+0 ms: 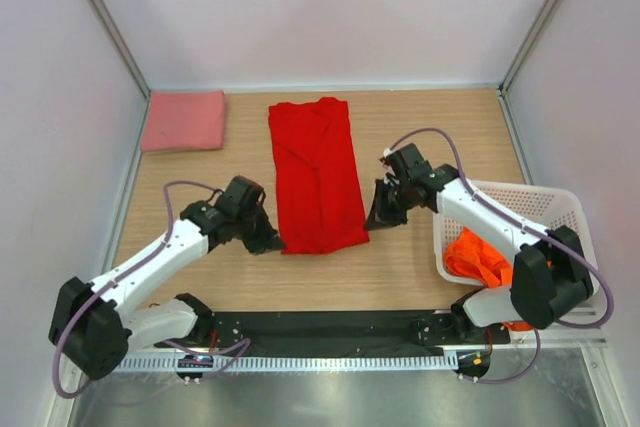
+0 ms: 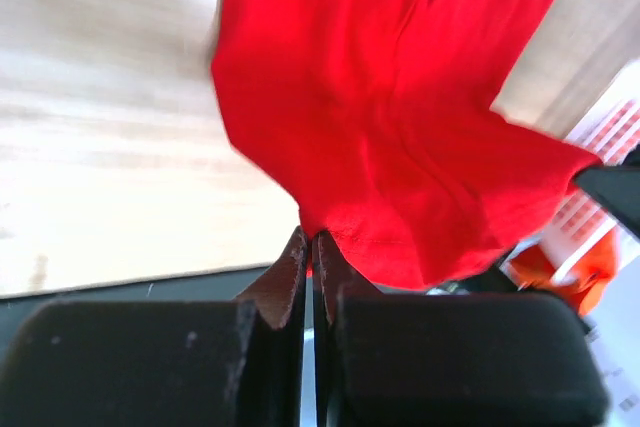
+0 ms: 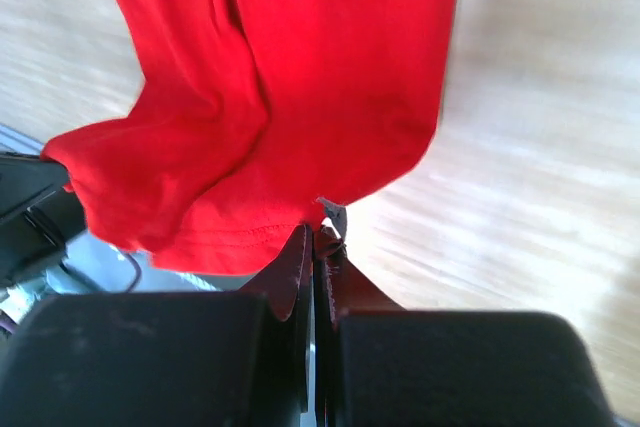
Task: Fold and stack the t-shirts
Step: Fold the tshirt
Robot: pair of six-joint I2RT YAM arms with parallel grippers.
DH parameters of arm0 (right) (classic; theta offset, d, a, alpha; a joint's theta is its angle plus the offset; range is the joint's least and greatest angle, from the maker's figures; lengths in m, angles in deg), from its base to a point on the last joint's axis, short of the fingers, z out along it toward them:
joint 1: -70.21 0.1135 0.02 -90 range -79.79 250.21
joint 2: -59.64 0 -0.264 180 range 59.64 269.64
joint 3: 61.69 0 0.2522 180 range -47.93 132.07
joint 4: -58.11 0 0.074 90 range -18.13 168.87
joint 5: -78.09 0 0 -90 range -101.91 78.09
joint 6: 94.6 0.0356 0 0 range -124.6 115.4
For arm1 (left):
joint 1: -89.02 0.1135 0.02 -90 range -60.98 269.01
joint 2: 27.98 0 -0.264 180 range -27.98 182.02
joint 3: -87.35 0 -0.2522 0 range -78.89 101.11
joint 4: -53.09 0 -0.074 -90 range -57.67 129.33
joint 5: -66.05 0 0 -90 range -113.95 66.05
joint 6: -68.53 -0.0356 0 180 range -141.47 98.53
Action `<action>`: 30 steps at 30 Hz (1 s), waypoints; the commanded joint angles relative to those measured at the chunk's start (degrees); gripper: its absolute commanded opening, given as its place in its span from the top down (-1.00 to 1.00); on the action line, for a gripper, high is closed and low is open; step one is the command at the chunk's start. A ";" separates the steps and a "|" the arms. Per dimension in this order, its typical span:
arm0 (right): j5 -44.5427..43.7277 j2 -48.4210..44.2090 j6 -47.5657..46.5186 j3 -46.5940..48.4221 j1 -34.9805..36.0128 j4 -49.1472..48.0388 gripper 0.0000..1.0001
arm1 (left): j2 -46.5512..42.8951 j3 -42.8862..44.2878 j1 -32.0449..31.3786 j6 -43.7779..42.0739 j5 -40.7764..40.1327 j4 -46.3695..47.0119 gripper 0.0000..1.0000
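One red t-shirt (image 1: 318,172), left tool (image 2: 311,240), right tool (image 3: 315,237) clamped on it (near corners), one pink t-shirt (image 1: 184,120)

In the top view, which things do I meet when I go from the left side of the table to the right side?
pink shirt → left claw → red shirt → right claw → basket
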 commanded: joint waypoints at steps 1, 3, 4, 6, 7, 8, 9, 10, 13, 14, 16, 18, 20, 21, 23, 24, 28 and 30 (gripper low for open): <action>-0.55 5.27 -4.15 8.44 -3.10 3.95 0.97 | 4.03 5.24 6.67 -5.62 -0.10 -3.22 1.00; -0.19 9.30 -5.03 11.79 -3.98 4.04 0.97 | 9.10 8.48 9.40 -8.34 2.00 -3.21 1.00; -0.10 10.72 -5.29 15.38 -4.42 4.13 0.97 | 11.14 11.72 10.82 -9.49 2.54 -3.12 1.00; 0.25 14.06 -6.00 19.35 -5.65 4.83 0.97 | 16.66 15.78 14.15 -11.33 3.33 -3.56 0.99; 0.33 17.46 -6.52 23.20 -6.09 5.18 0.97 | 18.61 17.71 15.04 -13.43 3.94 -3.74 1.00; 0.51 19.15 -6.79 25.15 -6.27 5.53 0.97 | 20.63 22.08 15.75 -14.50 4.30 -4.09 1.00; 1.21 20.82 -6.96 27.17 -6.71 6.15 0.97 | 23.17 24.12 16.62 -15.64 4.65 -4.52 0.99; 1.56 24.23 -7.31 31.11 -7.06 6.67 0.97 | 27.11 26.49 17.68 -17.30 5.26 -5.49 1.00; 2.53 29.00 -7.49 38.49 -7.85 8.43 0.97 | 34.94 33.71 19.52 -19.16 6.75 -6.72 0.99; 2.71 31.54 -7.41 40.09 -8.03 8.87 0.97 | 36.45 36.86 19.97 -19.86 7.46 -7.07 1.00; 3.14 33.75 -7.23 44.21 -8.47 9.31 0.97 | 40.40 39.43 20.76 -20.22 7.73 -7.60 0.99; 3.50 37.18 -7.14 46.78 -8.64 10.28 0.97 | 42.44 42.85 21.29 -20.40 8.08 -7.87 1.00; 3.85 39.29 -7.32 50.12 -9.00 11.07 0.97 | 44.89 44.70 22.08 -20.40 8.69 -7.96 0.99; 4.03 40.86 -7.23 50.91 -9.08 11.16 0.97 | 45.52 46.36 22.34 -20.40 8.78 -8.04 1.00; 4.20 42.02 -7.32 52.94 -9.61 11.69 0.97 | 47.62 47.78 22.87 -20.48 9.39 -8.22 0.99; 4.12 42.89 -7.49 53.46 -9.61 11.78 0.97 | 48.33 49.09 23.05 -20.57 10.09 -8.31 1.00; 5.08 44.65 -7.32 55.22 -10.84 11.87 0.97 | 51.93 51.65 23.40 -21.01 11.59 -9.10 0.99; 6.30 45.27 -7.32 55.49 -11.37 11.34 0.97 | 52.99 52.18 23.49 -21.01 11.77 -9.45 0.99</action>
